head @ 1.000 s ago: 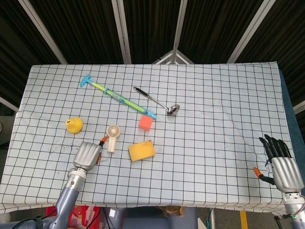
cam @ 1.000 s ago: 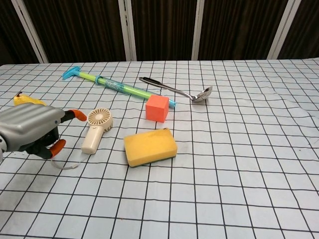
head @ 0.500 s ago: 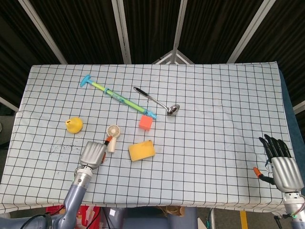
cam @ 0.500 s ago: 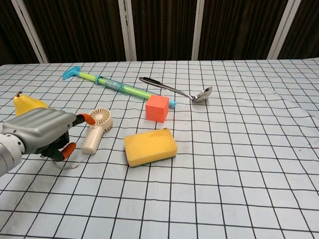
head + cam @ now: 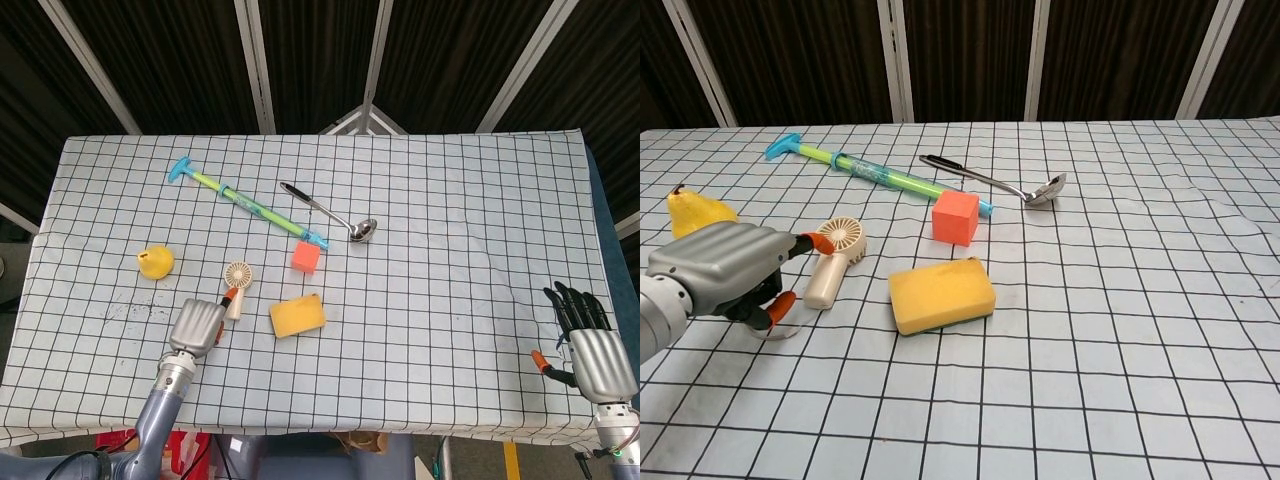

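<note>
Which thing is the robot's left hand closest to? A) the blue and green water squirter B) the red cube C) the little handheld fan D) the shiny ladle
C: the left hand sits right beside the little handheld fan, its orange-tipped fingers reaching up to the fan's head, while the ladle, red cube and water squirter all lie farther back on the table.

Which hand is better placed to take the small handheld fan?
Left. The left hand is right beside the fan, fingers open toward it; the right hand sits at the table's near right corner.
</note>
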Tool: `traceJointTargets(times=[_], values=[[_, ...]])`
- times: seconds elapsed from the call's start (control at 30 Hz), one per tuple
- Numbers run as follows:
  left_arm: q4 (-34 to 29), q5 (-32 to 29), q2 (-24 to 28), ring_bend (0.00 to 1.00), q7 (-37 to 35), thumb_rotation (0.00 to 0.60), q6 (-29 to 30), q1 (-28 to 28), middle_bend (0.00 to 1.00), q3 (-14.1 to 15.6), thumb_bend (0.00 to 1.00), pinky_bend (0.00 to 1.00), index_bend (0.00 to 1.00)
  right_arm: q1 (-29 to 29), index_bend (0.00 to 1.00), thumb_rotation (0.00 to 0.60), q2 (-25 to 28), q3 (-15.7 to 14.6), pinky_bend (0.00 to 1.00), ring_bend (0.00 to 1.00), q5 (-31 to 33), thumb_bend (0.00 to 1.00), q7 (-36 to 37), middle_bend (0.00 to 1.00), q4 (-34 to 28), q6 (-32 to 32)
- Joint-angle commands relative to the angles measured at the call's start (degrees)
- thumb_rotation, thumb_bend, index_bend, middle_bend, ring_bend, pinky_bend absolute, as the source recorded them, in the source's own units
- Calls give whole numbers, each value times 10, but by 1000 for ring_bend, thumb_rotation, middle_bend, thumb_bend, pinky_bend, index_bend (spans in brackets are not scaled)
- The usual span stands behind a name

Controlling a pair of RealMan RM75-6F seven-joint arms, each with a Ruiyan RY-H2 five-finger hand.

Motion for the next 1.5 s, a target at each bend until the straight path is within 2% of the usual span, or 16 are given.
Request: traceJointTargets(times=[0.03,1.17,1.37,1.5], values=[[0,-1,0,733,0,600,1,-1,925,1,732,761,156,0,73,600,0,0,0,0,0,278,0,0,0,0],[50,-29,-19,732,4,600,-11,-7,922,33,737,761,219,0,73,600,1,0,0,0,0,279,1,0,0,0],[47,-14,-16,720,-17,600,0,-6,909,25,735,760,203,0,73,600,1,0,0,0,0,279,1,0,0,0],[36,6,-11,671,-39,600,14,-6,865,13,720,750,155,0,73,600,0,0,0,0,0,279,1,0,0,0]])
